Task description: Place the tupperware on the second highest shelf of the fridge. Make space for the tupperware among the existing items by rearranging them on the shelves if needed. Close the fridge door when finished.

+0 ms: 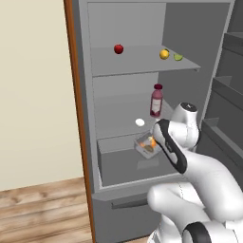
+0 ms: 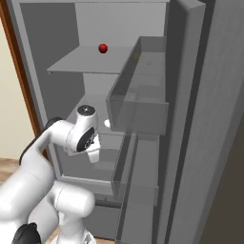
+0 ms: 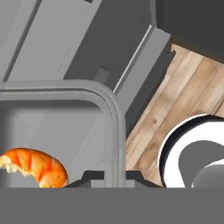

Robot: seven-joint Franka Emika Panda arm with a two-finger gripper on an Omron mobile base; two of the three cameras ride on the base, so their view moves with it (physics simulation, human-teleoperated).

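Open fridge (image 1: 90, 95) interior, apple (image 1: 118, 49) on top shelf (image 1: 137, 64), bottle (image 1: 156, 100) below, gripper (image 3: 114, 176) clamped on tupperware (image 1: 146, 144) rim

Cream wall (image 1: 33, 85) above light wood plank floor (image 1: 42, 213)

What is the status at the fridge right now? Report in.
Tool shut on tupperware rim, low in fridge. Second shelf holds bottle, white round thing. Door open.

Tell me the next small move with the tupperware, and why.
Probably lift it a little: the gripper pinches the tupperware rim, still below the second highest shelf, where the pink bottle and small white round thing leave room.
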